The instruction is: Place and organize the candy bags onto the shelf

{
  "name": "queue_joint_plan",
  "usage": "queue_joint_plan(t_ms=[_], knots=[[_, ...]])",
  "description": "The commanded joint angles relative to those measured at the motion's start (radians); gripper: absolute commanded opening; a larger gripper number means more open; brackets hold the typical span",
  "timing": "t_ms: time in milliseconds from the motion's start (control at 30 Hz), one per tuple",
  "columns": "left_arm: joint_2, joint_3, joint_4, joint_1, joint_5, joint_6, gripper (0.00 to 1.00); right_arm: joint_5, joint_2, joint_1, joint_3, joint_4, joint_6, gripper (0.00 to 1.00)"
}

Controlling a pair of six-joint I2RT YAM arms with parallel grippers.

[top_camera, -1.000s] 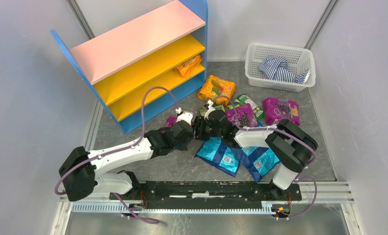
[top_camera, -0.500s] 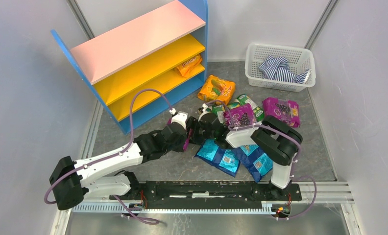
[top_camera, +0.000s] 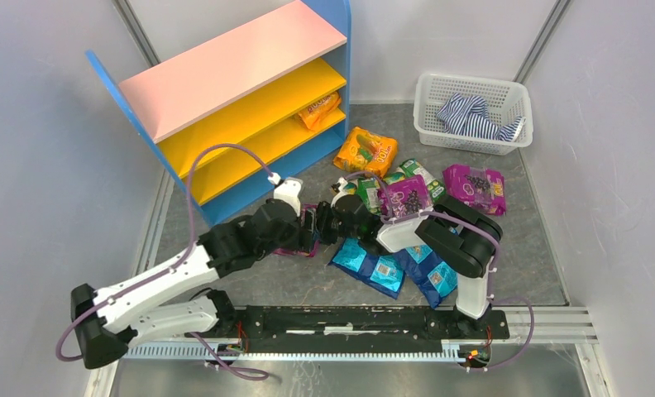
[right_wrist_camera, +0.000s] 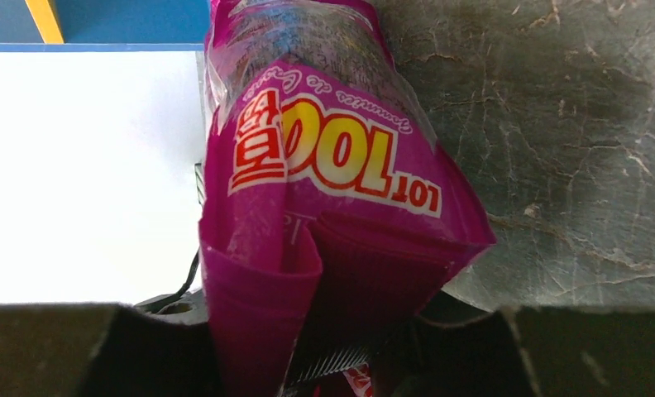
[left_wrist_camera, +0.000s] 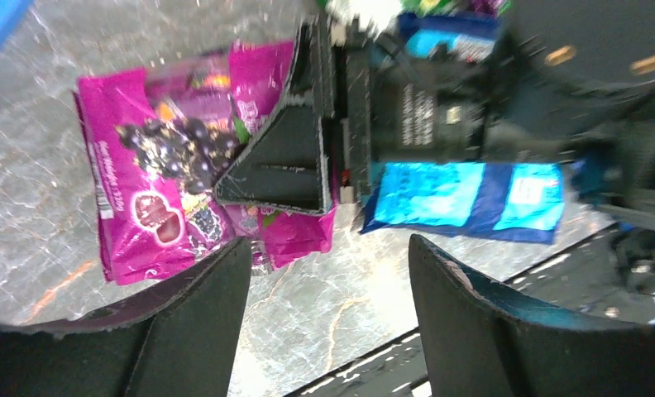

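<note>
Right claw [right_wrist_camera: 324, 347] is pinched on the glossy purple candy bag [right_wrist_camera: 332, 165], lying on the grey marbled surface [left_wrist_camera: 51, 248] near the blue-sided, yellow-shelved bookcase [top_camera: 233, 62]. Left claw [left_wrist_camera: 328, 248] gapes wide – I'd centre it on the free edge before closing.

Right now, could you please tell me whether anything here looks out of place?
Only one orange bag is on the shelf, lying askew; the rest litter the table. The purple bag is crumpled in the right gripper.
</note>
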Motion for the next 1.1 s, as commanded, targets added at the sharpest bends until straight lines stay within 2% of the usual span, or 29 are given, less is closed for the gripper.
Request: queue_joint_plan(t_ms=[0,133,300,467,600,767,1067], knots=[[-0.093,0.139,-0.138,-0.005,-0.022,-0.029,0.77,-0.015,-0.020,-0.009,-0.001,0.036,-0.046,0.34],[-0.220,0.150,-0.199,-0.006,0.011,-0.008,0.85,-0.058,-0.067,-0.048,-0.017,0.029,-0.061,0.30],[-0.343,0.191,-0.281,-0.004,-0.101,0.011,0.94,-0.086,-0.148,-0.099,-0.025,0.000,-0.082,0.26],[-0.448,0.178,-0.274,-0.006,-0.166,0.049,0.98,-0.081,-0.262,-0.160,0.000,-0.074,-0.118,0.25],[-0.484,0.163,-0.235,-0.006,-0.158,0.097,0.99,-0.101,-0.313,-0.243,0.036,-0.106,-0.104,0.25],[-0.503,0.100,-0.161,-0.006,-0.134,0.125,0.99,-0.147,-0.328,-0.336,0.141,-0.104,-0.036,0.25],[-0.518,0.051,-0.142,-0.003,-0.207,0.107,1.00,-0.140,-0.241,-0.359,0.401,0.045,0.253,0.26]])
